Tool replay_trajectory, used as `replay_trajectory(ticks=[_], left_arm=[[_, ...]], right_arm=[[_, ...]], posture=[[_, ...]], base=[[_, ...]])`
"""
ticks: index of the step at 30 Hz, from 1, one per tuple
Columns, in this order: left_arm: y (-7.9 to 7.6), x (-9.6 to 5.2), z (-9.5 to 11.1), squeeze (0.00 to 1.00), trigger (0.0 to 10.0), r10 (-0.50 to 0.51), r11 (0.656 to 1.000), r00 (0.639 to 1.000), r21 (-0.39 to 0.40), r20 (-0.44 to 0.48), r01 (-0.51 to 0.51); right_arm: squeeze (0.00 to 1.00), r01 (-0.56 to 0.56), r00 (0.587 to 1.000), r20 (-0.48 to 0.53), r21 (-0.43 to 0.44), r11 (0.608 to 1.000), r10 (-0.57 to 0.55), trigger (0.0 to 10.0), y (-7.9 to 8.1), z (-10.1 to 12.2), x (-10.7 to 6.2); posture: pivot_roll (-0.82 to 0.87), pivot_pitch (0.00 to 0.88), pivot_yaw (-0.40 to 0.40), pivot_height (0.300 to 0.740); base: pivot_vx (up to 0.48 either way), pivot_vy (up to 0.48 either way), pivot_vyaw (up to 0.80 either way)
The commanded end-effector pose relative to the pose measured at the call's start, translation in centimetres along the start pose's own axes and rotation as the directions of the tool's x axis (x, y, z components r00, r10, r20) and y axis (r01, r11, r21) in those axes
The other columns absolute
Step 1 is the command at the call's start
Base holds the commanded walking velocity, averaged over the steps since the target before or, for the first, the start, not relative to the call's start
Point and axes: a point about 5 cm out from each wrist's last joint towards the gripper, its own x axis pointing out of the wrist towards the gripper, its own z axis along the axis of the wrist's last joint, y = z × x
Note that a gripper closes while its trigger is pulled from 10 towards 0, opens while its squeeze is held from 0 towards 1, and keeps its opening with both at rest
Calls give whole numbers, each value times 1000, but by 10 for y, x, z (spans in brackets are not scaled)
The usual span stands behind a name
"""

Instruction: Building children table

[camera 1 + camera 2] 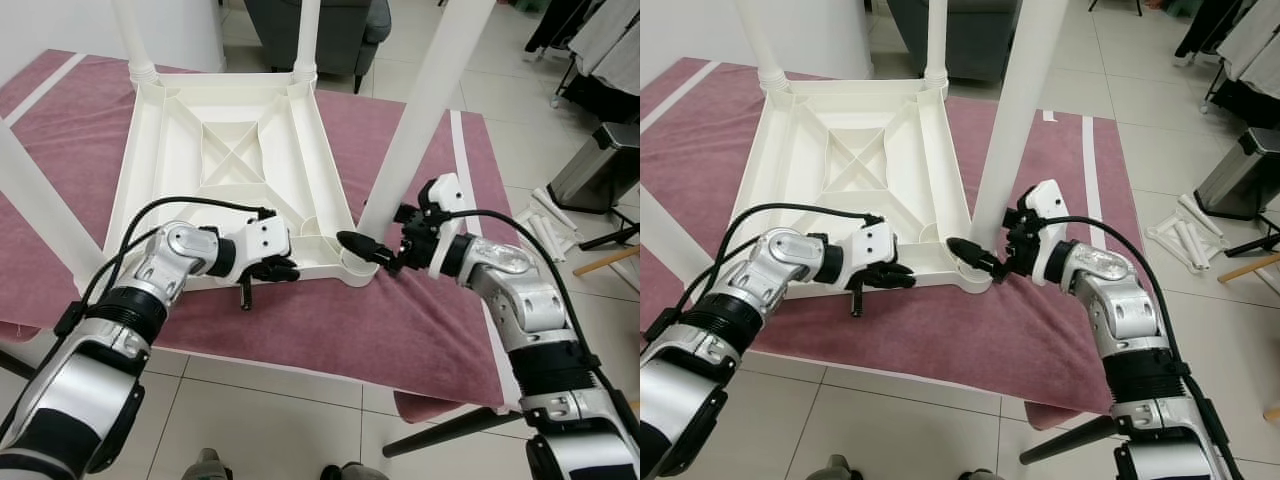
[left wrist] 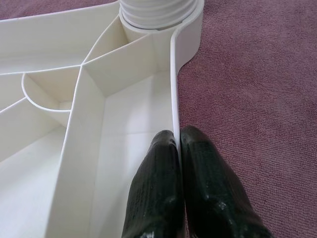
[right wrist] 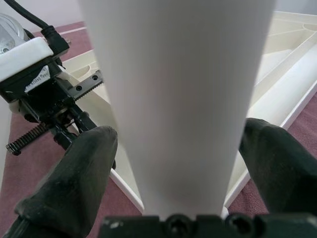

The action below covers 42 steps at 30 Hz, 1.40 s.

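A white plastic children's table (image 1: 235, 150) lies upside down on a work table covered with a maroon cloth (image 1: 400, 330). My left gripper (image 1: 275, 268) is at the table's near edge, shut on the thin rim (image 2: 174, 99), which passes between its fingers (image 2: 153, 188). At the near right corner a long white leg (image 1: 420, 120) stands up in its socket (image 1: 352, 265). My right gripper (image 1: 375, 252) is low on that leg, with one black finger (image 3: 79, 173) against each side of it. Three other legs (image 1: 135, 40) stand at the remaining corners.
The cloth ends just before my feet, with pale tiles (image 1: 280, 420) beyond. To the right on the floor lie loose white parts (image 1: 545, 225), a silver bin (image 1: 600, 165) and a wooden stick (image 1: 605, 262). A grey armchair (image 1: 330, 30) stands behind the table.
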Motion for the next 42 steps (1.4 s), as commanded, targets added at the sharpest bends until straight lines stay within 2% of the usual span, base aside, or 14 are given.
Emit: replay_trajectory(ticks=[1,6,7,12,13,14,22,30,33,38,42], left_arm=[[-6,-2,-10,0,10000,-11,1000,999,-13,-31,11],[-4,-3,-3,0,10000,21,1000,1000,9,12,-21],[-5,-3,-3,1000,10000,12,1000,1000,7,16,-12],[-7,-3,-3,1000,10000,-5,1000,1000,0,22,5],[-5,-2,1,424,10000,17,1000,999,-15,45,-16],[0,0,10,0,10000,52,998,994,-48,91,-48],[6,9,20,0,10000,114,990,984,-102,134,-101],[7,19,29,0,10000,116,990,981,-97,155,-102],[10,24,29,0,10000,144,986,981,-99,127,-132],[12,32,22,0,10000,184,981,983,-72,18,-182],[14,35,21,0,10000,198,978,980,-68,-14,-198]], right_arm=[[0,-10,1000,-19,-12,1000,9,10000,-1,-2,-1],[0,-30,999,-24,-19,999,29,10000,-3,0,2],[0,-33,999,-24,-20,999,32,10000,-2,0,3],[0,-43,999,-25,-24,999,42,10000,-2,-1,3],[0,-44,999,-27,-25,999,44,10000,-3,-1,3],[0,-45,999,-29,-28,999,44,10000,-4,-2,4],[0,-47,999,-28,-34,998,46,10000,-6,-2,5],[0,-48,998,-34,-39,998,47,10000,-8,-2,5],[0,-42,998,-38,-44,998,41,10000,-11,-2,5],[0,-35,999,-34,-49,998,34,10000,-14,0,6],[0,-35,999,-31,-50,998,33,10000,-14,0,7]], posture=[[120,73,-11,740],[123,72,-16,740],[123,72,-17,740],[123,72,-16,740],[122,72,-16,740],[121,72,-15,740],[120,72,-15,740],[117,71,-13,740],[118,70,-14,740],[119,69,-14,740],[117,68,-13,740]], base=[[0,0,0],[0,0,0],[0,0,0],[0,0,0],[0,0,0],[0,0,0],[0,0,0],[0,0,0],[0,0,0],[0,0,0],[0,0,0]])
